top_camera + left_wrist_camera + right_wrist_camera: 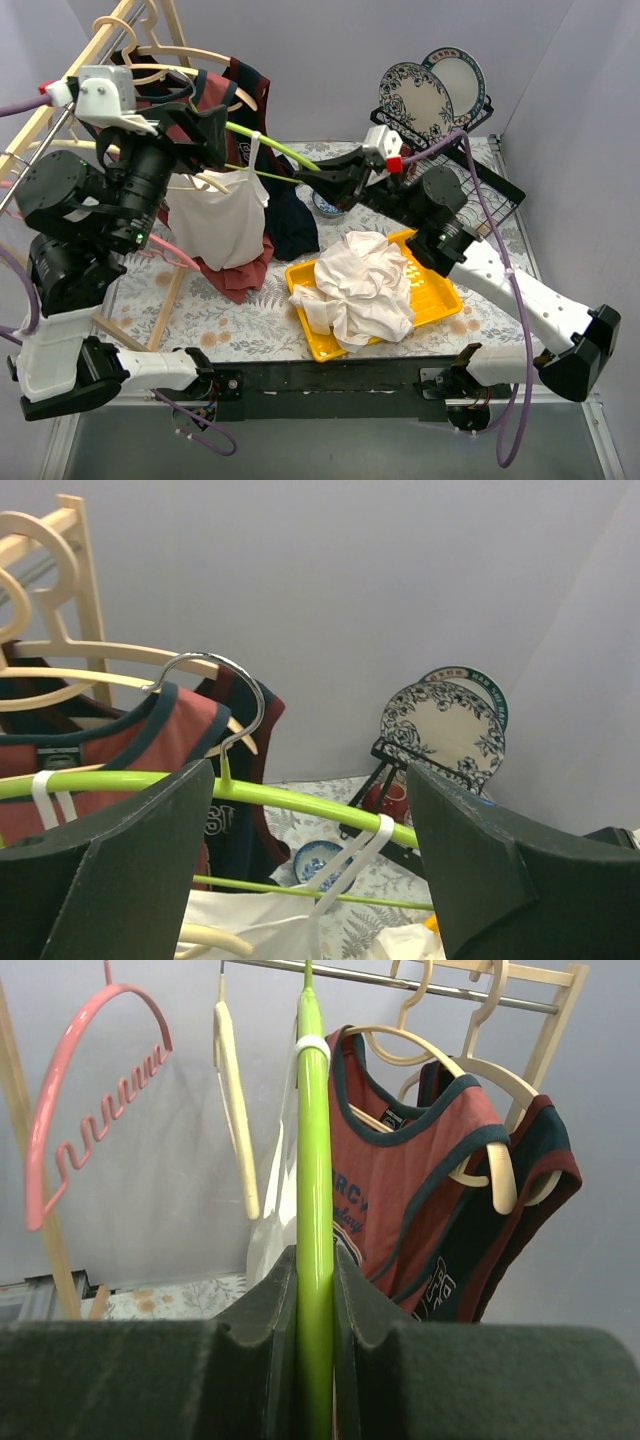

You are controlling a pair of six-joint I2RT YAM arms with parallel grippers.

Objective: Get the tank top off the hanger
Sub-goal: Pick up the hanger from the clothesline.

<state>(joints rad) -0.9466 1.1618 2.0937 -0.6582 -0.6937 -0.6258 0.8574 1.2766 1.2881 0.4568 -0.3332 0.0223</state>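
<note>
A white tank top hangs by thin straps from a lime-green hanger held out from the clothes rail. My right gripper is shut on the green hanger's arm, and one white strap loops over that arm farther up. My left gripper is open; its jaws stand wide in front of the green bar, not touching it, close to the metal hook. The other strap crosses the bar outside the jaws, with the white cloth below.
Red and navy tank tops hang on wooden hangers just behind. A pink hanger and a cream one share the rail. A yellow tray holds crumpled white cloths. A dish rack with plates stands at the back right, a blue bowl beside it.
</note>
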